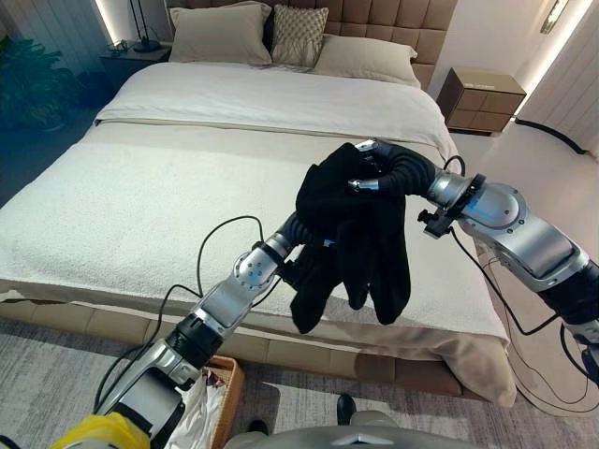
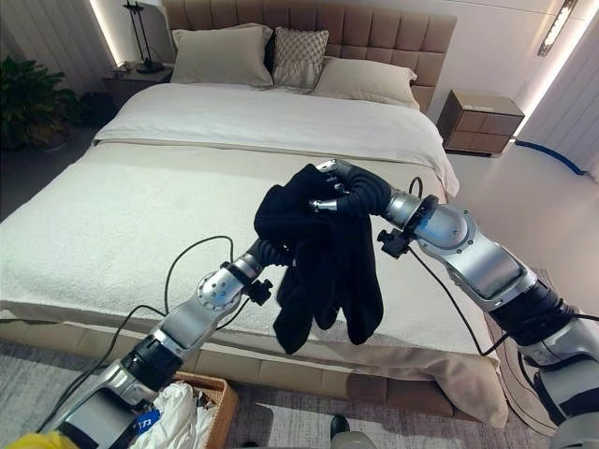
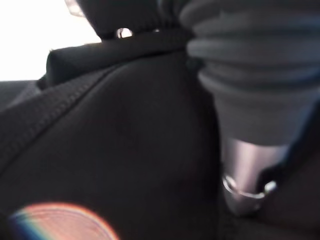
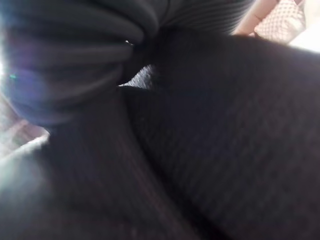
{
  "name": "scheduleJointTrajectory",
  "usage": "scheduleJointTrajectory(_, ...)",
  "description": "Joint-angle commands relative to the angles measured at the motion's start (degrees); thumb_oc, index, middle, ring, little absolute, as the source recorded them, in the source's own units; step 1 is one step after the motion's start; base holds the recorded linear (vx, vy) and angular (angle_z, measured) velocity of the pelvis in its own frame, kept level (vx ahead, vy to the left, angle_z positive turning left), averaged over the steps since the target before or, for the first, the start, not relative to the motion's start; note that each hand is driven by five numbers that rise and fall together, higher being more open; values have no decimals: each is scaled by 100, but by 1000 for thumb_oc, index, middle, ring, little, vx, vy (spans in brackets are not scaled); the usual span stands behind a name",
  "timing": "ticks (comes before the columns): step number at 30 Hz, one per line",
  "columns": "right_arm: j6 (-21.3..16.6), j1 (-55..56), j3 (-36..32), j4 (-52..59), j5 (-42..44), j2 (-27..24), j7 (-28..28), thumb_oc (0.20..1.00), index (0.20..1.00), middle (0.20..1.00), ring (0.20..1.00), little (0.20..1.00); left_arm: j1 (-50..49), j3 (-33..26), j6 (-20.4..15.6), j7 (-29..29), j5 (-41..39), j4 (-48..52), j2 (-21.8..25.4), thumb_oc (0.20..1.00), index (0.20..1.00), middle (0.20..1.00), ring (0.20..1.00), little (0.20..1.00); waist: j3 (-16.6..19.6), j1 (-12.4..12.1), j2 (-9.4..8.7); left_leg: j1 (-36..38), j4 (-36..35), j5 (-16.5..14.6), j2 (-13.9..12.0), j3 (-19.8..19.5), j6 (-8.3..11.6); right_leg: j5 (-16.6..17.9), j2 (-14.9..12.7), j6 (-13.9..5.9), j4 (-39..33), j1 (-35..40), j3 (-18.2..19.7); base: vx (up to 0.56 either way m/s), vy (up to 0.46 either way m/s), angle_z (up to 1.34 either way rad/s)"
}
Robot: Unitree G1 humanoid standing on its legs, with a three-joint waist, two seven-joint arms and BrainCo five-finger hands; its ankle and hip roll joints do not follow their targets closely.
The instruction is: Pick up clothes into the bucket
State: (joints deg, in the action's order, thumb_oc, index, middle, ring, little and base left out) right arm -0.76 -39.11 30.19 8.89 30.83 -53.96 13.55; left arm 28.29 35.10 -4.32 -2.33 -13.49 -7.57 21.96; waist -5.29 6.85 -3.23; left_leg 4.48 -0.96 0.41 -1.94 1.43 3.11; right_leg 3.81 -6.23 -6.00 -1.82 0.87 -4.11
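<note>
A wide bed (image 1: 140,206) with a pale cover takes up the upper and middle part of the frame, three pillows (image 1: 220,33) lined up against its padded headboard (image 1: 393,19) at the top. A wooden nightstand (image 1: 479,99) stands at the upper right, just beside the bed. Right of centre, a black garment (image 1: 351,238) hangs in the air above the near edge of the bed, bunched at the top and trailing in long folds below. The right hand (image 1: 367,181), reaching in from the right side, sits at the top of the bunch with its fingers curled into the cloth, gripping it. The left hand (image 2: 273,251) comes up from the lower left and disappears into the folds, so I cannot tell how its fingers stand. At the bottom left, a wicker basket (image 2: 217,393) sits on the grey rug (image 1: 56,365) with white cloth (image 2: 178,412) in it, well below the black garment.
</note>
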Motion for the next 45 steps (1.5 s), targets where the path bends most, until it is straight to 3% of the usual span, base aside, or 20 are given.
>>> scheduleJointTrajectory(1,-415,-666,-122,459,504,357,-174,200,200,200,200,200,463,606,-63,-339,-766,-503,-364,1000,1000,1000,1000,1000,345,7,-178,-273,464,-387,64,-38,70,-476,-145,-286,430,97,-225,0,0,0)
scheduleJointTrajectory(2,-430,-649,-130,438,519,368,-204,200,200,200,200,200,404,659,-20,-373,-1219,-514,-419,200,200,200,200,200,359,20,-161,-258,451,-381,58,-36,72,-476,-145,-281,417,118,-233,0,0,0)
scheduleJointTrajectory(5,-449,-630,-115,408,533,392,-244,200,200,200,200,200,270,773,72,-464,-1793,-523,-477,200,200,200,200,200,380,37,-142,-239,437,-372,45,-33,76,-471,-148,-277,386,136,-233,0,0,0)
scheduleJointTrajectory(8,-468,-451,-217,351,466,395,-345,404,404,404,404,404,-20,852,229,-568,-2564,-404,-429,200,200,200,200,200,404,66,-96,-234,403,-339,30,-36,86,-459,-131,-270,358,127,-232,0,0,0)
scheduleJointTrajectory(9,-466,-442,-223,355,465,396,-345,514,514,514,514,514,-22,856,230,-568,-2566,-402,-426,200,200,200,200,200,406,64,-99,-233,401,-338,30,-36,86,-459,-131,-270,357,128,-232,0,0,0)
scheduleJointTrajectory(10,-477,-286,-355,355,377,400,-386,721,721,721,721,721,-154,795,271,-586,-2855,-331,-387,200,200,200,200,200,425,68,-87,-228,367,-318,18,-42,93,-459,-128,-265,337,135,-244,0,0,0)
scheduleJointTrajectory(11,-498,-183,-457,375,316,410,-430,1000,1000,1000,1000,1000,-251,754,301,-587,-2971,-332,-376,200,200,200,200,200,428,65,-81,-225,348,-311,16,-50,92,-463,-127,-263,327,138,-245,0,0,0)
scheduleJointTrajectory(16,-504,285,-884,336,90,539,-549,1000,1000,1000,1000,1000,-591,529,350,-589,-3323,-298,-410,200,200,200,200,200,427,62,-66,-221,335,-300,14,-66,90,-470,-137,-250,328,152,-278,0,0,0)
scheduleJointTrajectory(17,-543,773,-1349,231,-111,761,-714,1000,1000,1000,1000,1000,-946,256,397,-577,-3569,-292,-476,200,200,200,200,200,417,49,-58,-213,328,-305,18,-88,79,-480,-145,-240,324,171,-291,0,0,0)
scheduleJointTrajectory(18,-540,788,-1359,239,-114,762,-714,1000,1000,1000,1000,1000,-949,262,396,-578,-3568,-292,-474,200,200,200,200,200,420,45,-62,-212,328,-306,18,-89,79,-481,-145,-240,324,173,-292,2,-2,3)
scheduleJointTrajectory(19,-621,1275,-1806,140,-280,1158,-928,1000,1000,1000,1000,1000,-1174,82,410,-554,-3675,-251,-545,200,200,200,200,200,417,37,-49,-219,332,-317,27,-113,68,-489,-147,-234,322,179,-303,4,0,3)
scheduleJointTrajectory(20,-620,1278,-1808,142,-280,1158,-928,1000,1000,1000,1000,1000,-1174,83,410,-553,-3676,-250,-544,200,200,200,200,200,418,36,-50,-219,332,-317,27,-113,68,-489,-147,-234,322,179,-303,1,0,5)
scheduleJointTrajectory(23,-752,2446,-2564,-60,-810,2299,-1424,1000,1000,1000,1000,1000,-1653,-393,423,-447,-3821,-346,-750,200,200,200,200,200,373,51,-17,-247,353,-330,44,-158,36,-537,-143,-208,370,174,-316,-2,-9,5)
scheduleJointTrajectory(25,-750,2720,-2638,-59,-931,2501,-1453,1000,1000,1000,1000,1000,-1781,-488,435,-440,-3828,-365,-771,200,200,200,200,200,375,59,-19,-253,360,-336,45,-167,32,-554,-142,-202,393,166,-323,4,-2,5)
scheduleJointTrajectory(26,-801,3246,-2905,-2,-1173,2850,-1503,1000,1000,1000,1000,1000,-1991,-703,449,-471,-3811,-386,-847,200,200,200,200,200,346,92,15,-262,365,-343,46,-185,13,-596,-136,-192,429,150,-325,2,2,5)
scheduleJointTrajectory(32,-1017,4452,-3322,-872,-377,3855,-1583,1000,1000,1000,1000,1000,-2688,-1459,346,-559,-3691,-323,-822,200,200,200,200,200,246,173,68,-305,395,-368,65,-167,-16,-626,-124,-196,490,51,-285,-2,1,4)
scheduleJointTrajectory(37,-937,4954,-3464,-2031,-180,4044,-1464,1000,1000,1000,1000,1000,-3280,-2295,159,-592,-3594,-13,-679,200,200,200,200,200,127,163,89,-406,466,-380,86,-146,-21,-625,-126,-191,551,-84,-218,0,0,0)
scheduleJointTrajectory(43,-671,5224,-3410,-4121,-937,3867,-1267,1000,1000,1000,1000,1000,-4189,-3560,-284,-611,-3101,690,-350,200,200,200,200,200,-134,-23,68,-702,670,-390,136,-245,-8,-577,-153,-189,584,-272,-232,-16,8,-1)
scheduleJointTrajectory(45,-654,5206,-3398,-4260,-1045,3825,-1281,1000,1000,1000,1000,1000,-4270,-3704,-352,-558,-3033,713,-331,200,200,200,200,200,-184,-59,64,-763,708,-389,146,-263,-7,-575,-156,-189,598,-314,-243,-61,13,6)
